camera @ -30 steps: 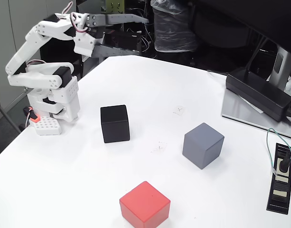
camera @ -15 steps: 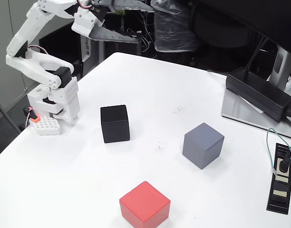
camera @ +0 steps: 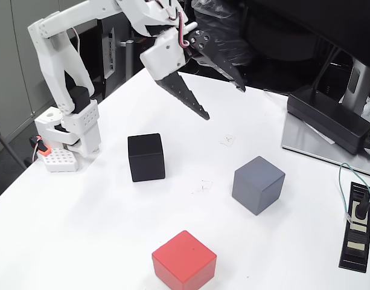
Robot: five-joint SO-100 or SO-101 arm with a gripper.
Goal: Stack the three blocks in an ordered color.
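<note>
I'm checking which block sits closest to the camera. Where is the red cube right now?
In the fixed view the red cube rests on the white table at the bottom centre, apart from the others: below and right of the black cube, below and left of the blue-grey cube.

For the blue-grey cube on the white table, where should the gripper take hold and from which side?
Probably from above, closing on two opposite vertical faces of the matte blue-grey cube. It sits flat with its top face showing and stands apart from the black cube and red cube, so both sides look free. It is turned relative to the table edge, so the open gripper would likely need rotating to meet the faces squarely.
</note>
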